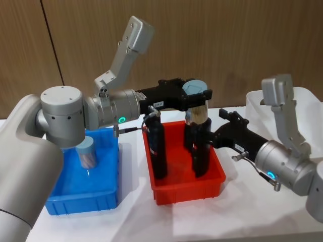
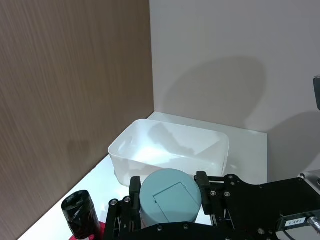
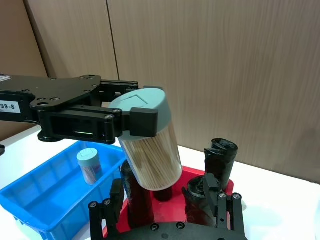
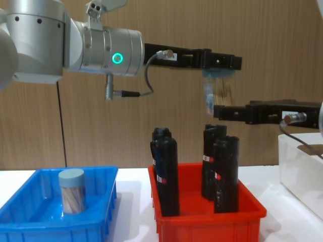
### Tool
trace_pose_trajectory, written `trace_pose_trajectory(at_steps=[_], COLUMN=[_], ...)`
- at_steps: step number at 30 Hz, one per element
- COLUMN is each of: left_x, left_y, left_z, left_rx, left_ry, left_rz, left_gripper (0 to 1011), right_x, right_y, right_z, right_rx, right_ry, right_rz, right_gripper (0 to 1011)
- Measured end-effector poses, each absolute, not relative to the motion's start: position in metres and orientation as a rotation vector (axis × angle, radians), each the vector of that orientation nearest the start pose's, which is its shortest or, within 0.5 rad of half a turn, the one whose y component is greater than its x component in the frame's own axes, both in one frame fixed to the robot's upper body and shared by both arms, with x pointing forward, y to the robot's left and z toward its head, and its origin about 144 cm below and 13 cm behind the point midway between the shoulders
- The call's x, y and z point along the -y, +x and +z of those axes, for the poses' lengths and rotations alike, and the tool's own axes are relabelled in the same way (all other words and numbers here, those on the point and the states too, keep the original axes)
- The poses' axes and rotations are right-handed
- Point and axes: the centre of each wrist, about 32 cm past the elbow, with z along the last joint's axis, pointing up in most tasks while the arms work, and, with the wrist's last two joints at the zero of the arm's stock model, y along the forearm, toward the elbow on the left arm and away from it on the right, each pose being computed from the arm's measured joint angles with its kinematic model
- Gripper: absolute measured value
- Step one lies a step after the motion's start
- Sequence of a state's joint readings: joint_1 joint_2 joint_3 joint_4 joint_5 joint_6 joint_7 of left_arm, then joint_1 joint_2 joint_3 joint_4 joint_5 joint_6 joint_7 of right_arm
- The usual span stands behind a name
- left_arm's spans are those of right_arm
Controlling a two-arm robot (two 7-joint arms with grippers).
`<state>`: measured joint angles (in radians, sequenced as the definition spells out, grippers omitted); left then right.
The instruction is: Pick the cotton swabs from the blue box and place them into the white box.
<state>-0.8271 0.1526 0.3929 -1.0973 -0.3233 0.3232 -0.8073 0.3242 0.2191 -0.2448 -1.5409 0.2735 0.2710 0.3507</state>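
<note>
My left hand (image 2: 169,194) reaches out over the middle of the desk (image 1: 132,222), pressed in on a swab tub (image 3: 150,155). One finger sits on each side of its grey-blue lid, and the clear body full of sticks hangs below. The tub is in the air above the far part of the red bin (image 1: 187,190), higher than the tops of the black rolls (image 4: 166,171) that stand upright in that bin.

My right hand (image 3: 164,192) comes in from the right side of the desk, also off the surface. It is lower than the left hand, and its fingers (image 3: 116,194) are spread wide with nothing between them. It points toward the held tub and is near it but not touching.

The blue box (image 1: 81,202) sits at the left front of the desk, just beside the red bin. Another tub (image 1: 87,154) stands upright on its floor with the lid on.

The white box (image 2: 150,131) stands toward the desk's far right corner, beyond the red bin and apart from it.
</note>
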Motion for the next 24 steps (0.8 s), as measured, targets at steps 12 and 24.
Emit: trace_pose_trajectory(at_steps=[12, 24], left_x=[-0.185, -0.185], left_y=[0.647, 0.647], left_z=[1.327, 1.327], left_rx=[-0.011, -0.011], left_ry=[0.093, 0.093], left_rz=[0.505, 0.505], left_gripper=[682, 682], right_x=[0.208, 0.202], right_y=[0.541, 0.546], right_z=[1.241, 1.243], right_rx=[0.0, 0.016], right_ry=[-0.029, -0.025], right_rz=[-0.966, -0.954], right_gripper=[1002, 1002])
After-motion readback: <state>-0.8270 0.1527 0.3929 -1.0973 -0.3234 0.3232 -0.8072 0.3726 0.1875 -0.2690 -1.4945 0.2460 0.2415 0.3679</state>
